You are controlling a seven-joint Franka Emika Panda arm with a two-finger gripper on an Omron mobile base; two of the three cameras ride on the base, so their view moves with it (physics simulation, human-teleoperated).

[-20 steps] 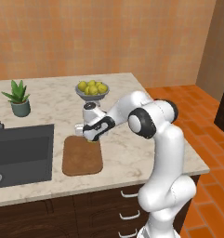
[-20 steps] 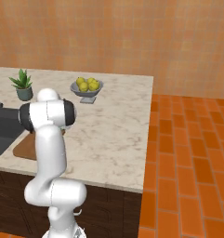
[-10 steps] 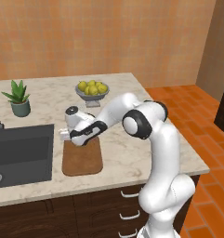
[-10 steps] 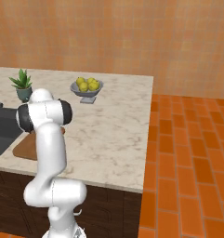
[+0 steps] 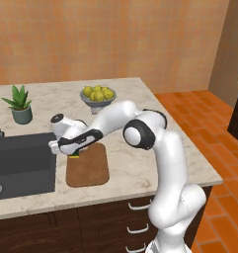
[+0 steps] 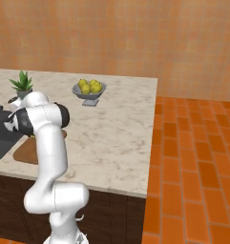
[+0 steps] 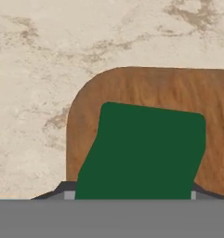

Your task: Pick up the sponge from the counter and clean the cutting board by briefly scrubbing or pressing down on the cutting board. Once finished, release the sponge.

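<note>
Orange-brown tiled wall (image 5: 115, 34) behind. Terracotta tile floor (image 6: 193, 167) to the right. Dark wood drawers (image 5: 120, 225) with white handles.

Far left corner of the flat brown wooden cutting board (image 5: 88, 167) was occupied by the green-topped sponge (image 7: 143, 151), held between the fingers of the two-finger gripper (image 5: 74, 154). Rest of the board surface was left bare. Dark grey sink basin (image 5: 19, 160) sat just beside the board's left edge, a drop on that side. Potted green plant (image 5: 20, 104) and grey bowl of yellow lemons (image 5: 98, 96) stood well behind. Beige marbled counter (image 5: 135, 168) right of the board was seen open to the edge.
</note>
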